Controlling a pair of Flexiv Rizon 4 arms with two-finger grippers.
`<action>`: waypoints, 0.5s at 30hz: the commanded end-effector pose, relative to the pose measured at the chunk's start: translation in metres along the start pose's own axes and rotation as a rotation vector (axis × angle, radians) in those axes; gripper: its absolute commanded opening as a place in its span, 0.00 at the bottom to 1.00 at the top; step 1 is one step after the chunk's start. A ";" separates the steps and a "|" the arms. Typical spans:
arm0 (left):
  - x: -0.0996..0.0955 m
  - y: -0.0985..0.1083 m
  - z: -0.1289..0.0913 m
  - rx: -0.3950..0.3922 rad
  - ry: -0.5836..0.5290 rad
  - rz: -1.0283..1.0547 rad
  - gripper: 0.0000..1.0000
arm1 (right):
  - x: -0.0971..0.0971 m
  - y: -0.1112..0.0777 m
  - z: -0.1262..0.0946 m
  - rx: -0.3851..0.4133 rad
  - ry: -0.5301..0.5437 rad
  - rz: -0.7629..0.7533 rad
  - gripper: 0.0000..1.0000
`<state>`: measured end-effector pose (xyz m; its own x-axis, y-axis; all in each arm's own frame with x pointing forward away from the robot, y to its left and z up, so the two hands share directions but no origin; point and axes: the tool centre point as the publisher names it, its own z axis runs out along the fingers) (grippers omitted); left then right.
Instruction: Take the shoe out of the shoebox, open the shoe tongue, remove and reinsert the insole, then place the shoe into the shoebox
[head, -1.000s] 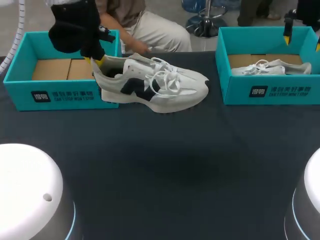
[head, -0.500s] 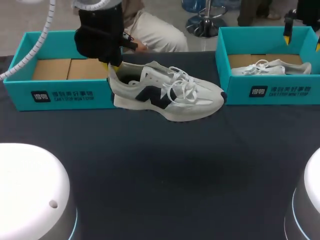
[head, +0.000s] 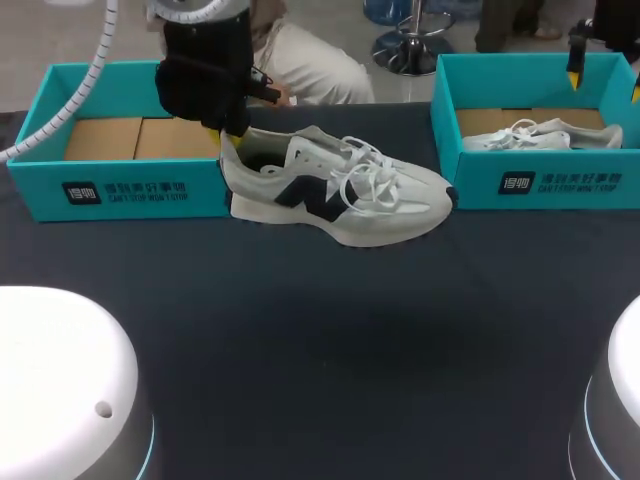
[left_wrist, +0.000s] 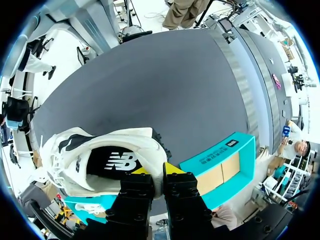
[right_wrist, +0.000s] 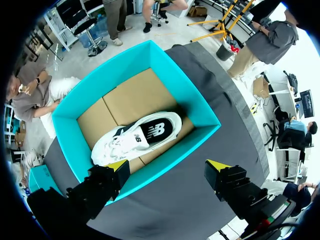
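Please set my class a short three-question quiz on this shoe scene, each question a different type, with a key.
1. True or false: the left hand grips the shoe by its heel.
2. Where is that shoe? A inside a box; B over the table, outside both boxes; C on the floor.
3. Fill in: the right hand hangs open above a shoebox holding another ____.
Key: 1 true; 2 B; 3 shoe.

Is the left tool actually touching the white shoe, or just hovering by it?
Touching. The left wrist view shows the left tool closed on the heel rim of the white shoe.
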<state>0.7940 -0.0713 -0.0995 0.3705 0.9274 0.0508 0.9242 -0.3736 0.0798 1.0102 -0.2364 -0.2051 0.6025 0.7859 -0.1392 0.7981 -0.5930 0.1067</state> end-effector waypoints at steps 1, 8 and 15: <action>-0.009 -0.005 0.008 -0.006 0.003 -0.008 0.00 | -0.001 0.000 0.000 -0.001 0.002 0.000 1.00; -0.021 -0.006 0.039 0.003 -0.009 -0.038 0.00 | -0.001 0.000 0.000 -0.001 0.002 0.000 1.00; -0.026 -0.010 0.081 0.049 -0.002 -0.070 0.00 | -0.001 0.000 0.000 -0.001 0.002 0.000 1.00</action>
<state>0.7807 -0.0858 -0.1642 0.3070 0.9502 0.0528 0.9500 -0.3093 0.0433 1.0102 -0.2365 -0.2051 0.6025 0.7859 -0.1392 0.7981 -0.5930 0.1067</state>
